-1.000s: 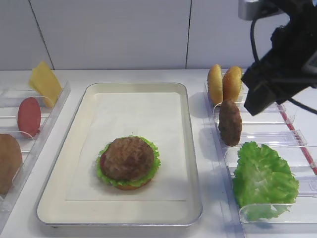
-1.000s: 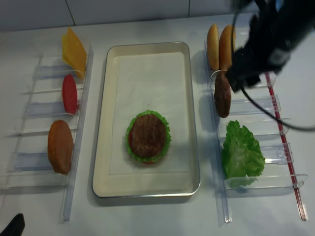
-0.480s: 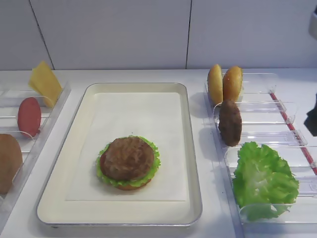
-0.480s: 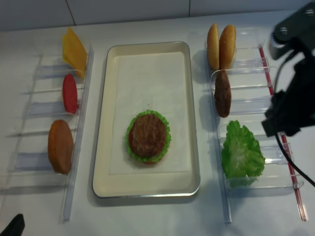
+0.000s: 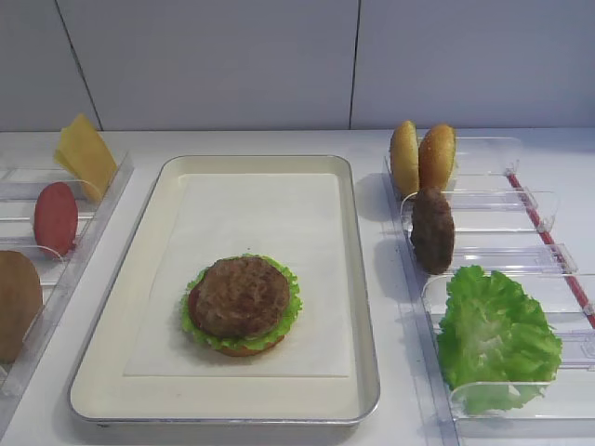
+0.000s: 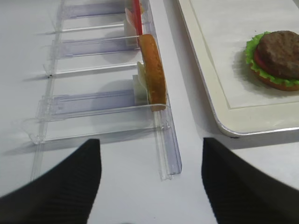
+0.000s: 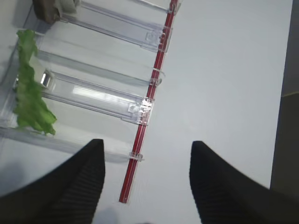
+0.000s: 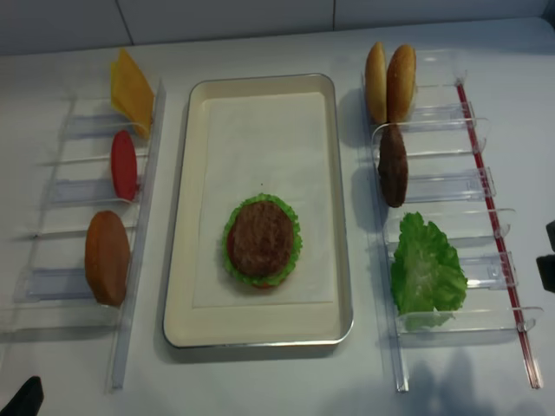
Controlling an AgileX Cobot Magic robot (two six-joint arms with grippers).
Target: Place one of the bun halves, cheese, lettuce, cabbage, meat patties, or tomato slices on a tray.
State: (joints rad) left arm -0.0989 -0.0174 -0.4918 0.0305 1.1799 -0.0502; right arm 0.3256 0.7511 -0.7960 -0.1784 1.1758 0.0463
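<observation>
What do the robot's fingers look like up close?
Both grippers have two chunky black fingers. The right ones and the left ones are rounded, tapered and covered in a fine ribbed, grippy pattern. No cables or markings show.

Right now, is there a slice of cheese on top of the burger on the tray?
No, the meat patty is the top layer on the tray; the cheese still stands in the rack at the left.

White table (image 8: 277, 381) carries the tray (image 8: 184, 217) — flanked by clear bins, left (image 8: 52, 286) and right (image 8: 451, 186).
</observation>
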